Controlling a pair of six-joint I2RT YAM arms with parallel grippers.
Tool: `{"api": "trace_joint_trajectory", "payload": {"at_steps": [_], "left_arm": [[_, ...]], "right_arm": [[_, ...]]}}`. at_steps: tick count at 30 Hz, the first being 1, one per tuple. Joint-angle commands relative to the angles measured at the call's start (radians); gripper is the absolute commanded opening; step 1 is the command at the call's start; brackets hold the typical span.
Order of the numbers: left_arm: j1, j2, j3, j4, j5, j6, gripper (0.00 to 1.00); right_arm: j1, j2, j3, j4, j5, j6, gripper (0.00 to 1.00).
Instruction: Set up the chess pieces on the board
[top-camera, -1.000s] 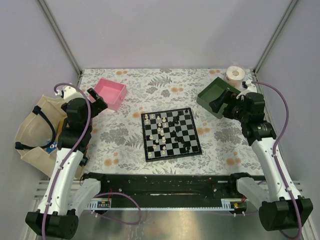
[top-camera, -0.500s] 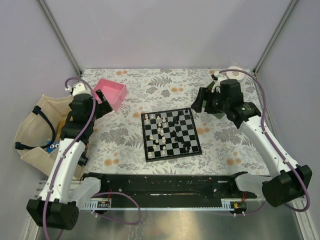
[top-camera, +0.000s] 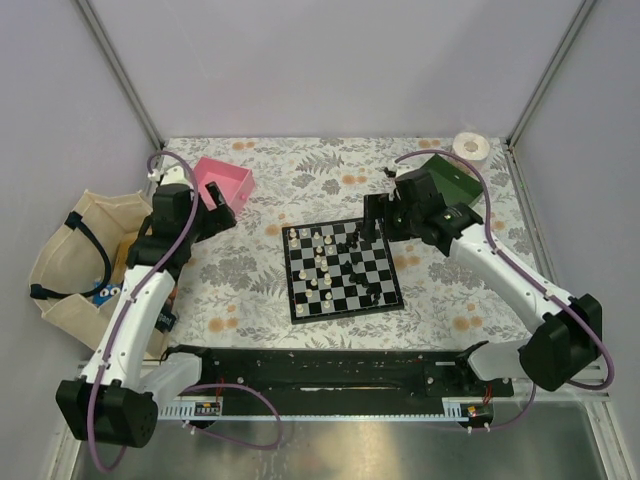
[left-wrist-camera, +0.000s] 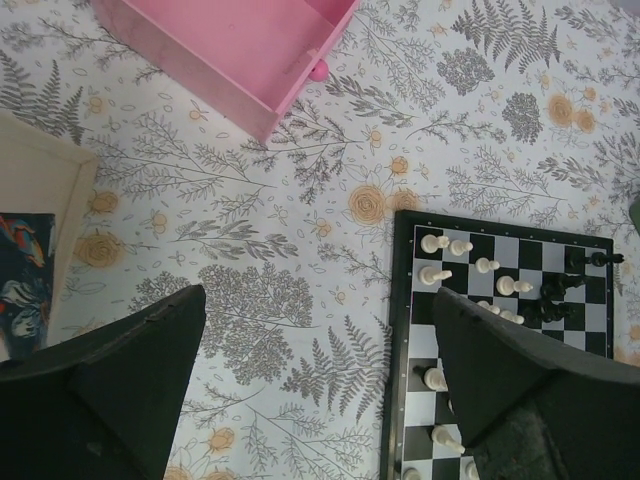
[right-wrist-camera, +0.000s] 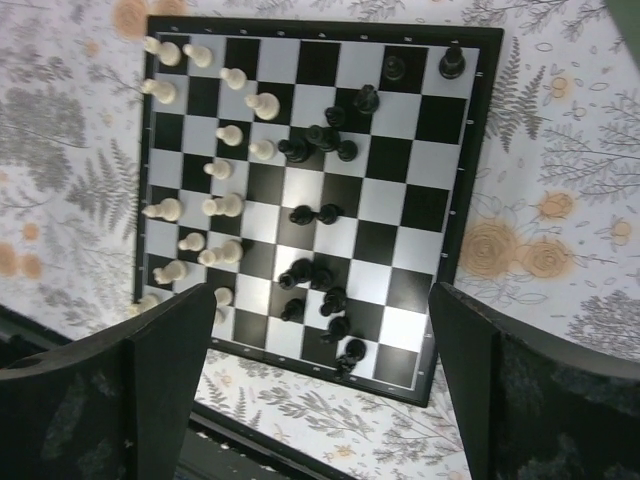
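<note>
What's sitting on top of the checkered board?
On the board, cream-white chess pieces crowd one side and black chess pieces scatter across the rest. From above, the right gripper covers its far right corner, hiding that bit.

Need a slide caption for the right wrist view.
Open right pincer hovers over the board: cream chess pieces along one side, black ones scattered in clumps.

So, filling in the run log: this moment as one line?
left tool open, empty, near pink tray | right tool open, empty, above board | chess pieces scattered on board, not in ranks
</note>
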Motion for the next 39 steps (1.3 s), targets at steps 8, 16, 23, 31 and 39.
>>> {"api": "trace_joint_trajectory", "payload": {"at_steps": [8,16,23,31,39], "left_arm": [[0.002,-0.122,0.045,-0.007,-0.146,0.111,0.99],[0.005,-0.127,0.043,-0.024,-0.201,0.131,0.99],[0.004,-0.127,0.043,-0.016,-0.174,0.124,0.99],[0.004,-0.113,0.026,-0.022,-0.187,0.113,0.99],[0.004,-0.107,0.019,-0.03,-0.197,0.102,0.99]], "right_arm": [[0.022,-0.012,0.082,-0.031,0.289,0.108,1.0],[0.022,-0.018,0.072,0.003,0.137,0.034,0.99],[0.028,0.003,0.065,-0.003,0.071,0.025,1.0],[0.069,0.057,0.094,0.015,0.014,0.004,0.98],[0.074,0.129,0.178,-0.003,0.011,0.008,0.96]]}}
